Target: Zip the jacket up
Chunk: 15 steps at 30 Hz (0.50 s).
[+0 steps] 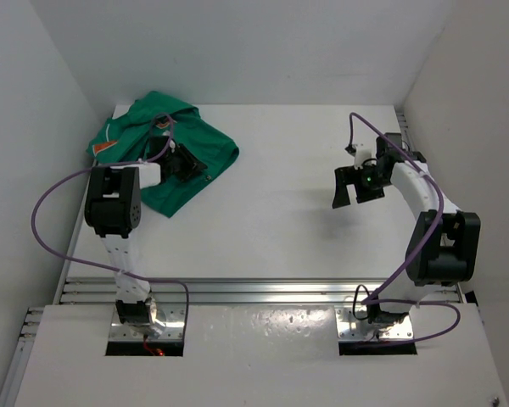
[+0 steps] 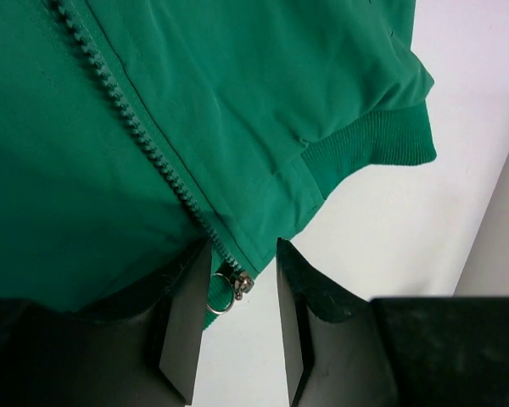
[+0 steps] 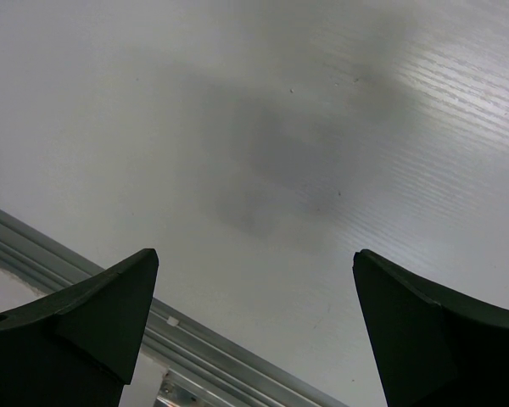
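Observation:
The green jacket [image 1: 153,140] lies crumpled at the table's far left, with an orange patch [image 1: 108,146] at its left edge. My left gripper [image 1: 183,164] is over its right part. In the left wrist view the jacket [image 2: 237,93] fills the top, and its green zipper [image 2: 136,127] runs diagonally down to a metal slider with a ring pull [image 2: 229,287]. The slider sits between my left gripper's [image 2: 243,248] parted fingers, close to the left finger [image 2: 187,322], and is not clamped. My right gripper [image 1: 356,191] hangs wide open and empty over bare table [image 3: 254,259].
A ribbed cuff [image 2: 382,140] lies at the jacket's right edge. White walls close in the table on the left, back and right. An aluminium rail [image 1: 263,290] runs along the near edge and also shows in the right wrist view [image 3: 220,356].

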Each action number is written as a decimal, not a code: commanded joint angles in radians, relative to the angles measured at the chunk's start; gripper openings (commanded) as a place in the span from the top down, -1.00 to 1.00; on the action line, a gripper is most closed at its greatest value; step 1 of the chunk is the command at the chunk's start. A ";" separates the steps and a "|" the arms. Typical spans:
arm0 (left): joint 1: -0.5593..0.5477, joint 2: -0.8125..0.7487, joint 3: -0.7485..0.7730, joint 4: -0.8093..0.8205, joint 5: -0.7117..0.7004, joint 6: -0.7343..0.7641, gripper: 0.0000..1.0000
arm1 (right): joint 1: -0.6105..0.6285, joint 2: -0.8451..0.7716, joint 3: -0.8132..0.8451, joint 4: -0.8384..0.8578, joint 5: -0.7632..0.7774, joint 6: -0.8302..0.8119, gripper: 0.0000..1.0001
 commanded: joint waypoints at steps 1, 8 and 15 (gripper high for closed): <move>-0.003 0.006 0.039 0.012 -0.017 -0.008 0.16 | -0.003 -0.001 0.052 0.002 -0.004 -0.007 -0.95; -0.003 0.048 0.050 0.012 -0.026 -0.026 0.16 | -0.001 0.010 0.067 0.006 -0.004 -0.004 -0.95; -0.003 0.077 0.071 0.038 -0.017 -0.058 0.35 | -0.003 0.024 0.080 0.009 -0.010 0.007 -0.92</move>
